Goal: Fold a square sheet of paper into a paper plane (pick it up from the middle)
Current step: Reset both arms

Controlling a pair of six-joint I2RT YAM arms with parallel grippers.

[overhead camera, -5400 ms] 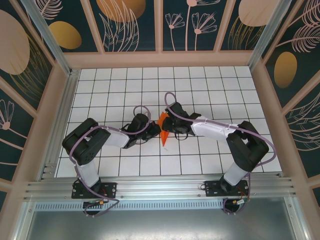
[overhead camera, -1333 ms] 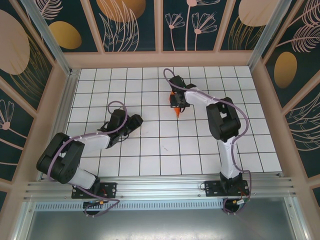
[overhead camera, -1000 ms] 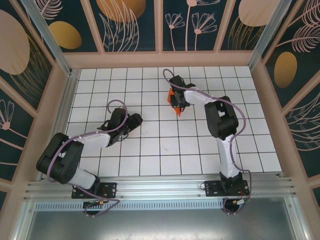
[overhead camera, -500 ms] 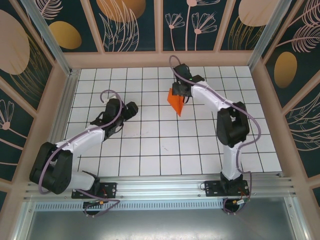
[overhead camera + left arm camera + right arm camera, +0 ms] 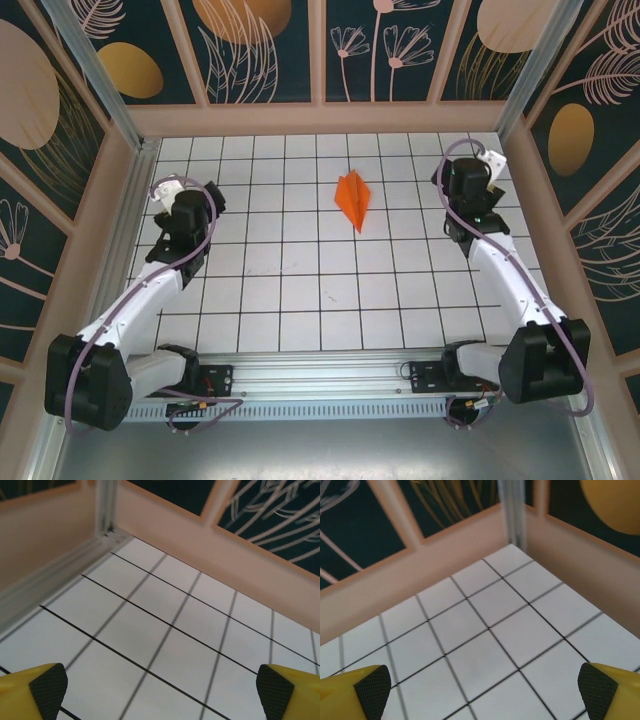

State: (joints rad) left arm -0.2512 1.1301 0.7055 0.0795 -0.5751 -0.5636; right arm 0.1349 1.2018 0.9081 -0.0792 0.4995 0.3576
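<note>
1. One orange paper plane [image 5: 352,199] lies flat on the white tiled table [image 5: 300,300], in the far half and a little right of the middle. Its pointed nose is turned toward the near edge, and nothing touches it.
2. Left gripper [image 5: 160,692]: the jaws stand wide apart with nothing between them. Its yellow fingers with dark pads [image 5: 47,690] sit at the two lower corners of the wrist view, above bare tiles.
3. Beyond that gripper the wrist view shows the far left corner of the table, where the pink wall [image 5: 165,515] meets a metal post [image 5: 106,505].
4. Right gripper [image 5: 483,687]: also spread wide and empty, above bare tiles near the far right corner.
5. From above, the left arm [image 5: 150,290] reaches along the left edge and the right arm [image 5: 500,270] along the right edge, each well apart from the plane.
</note>
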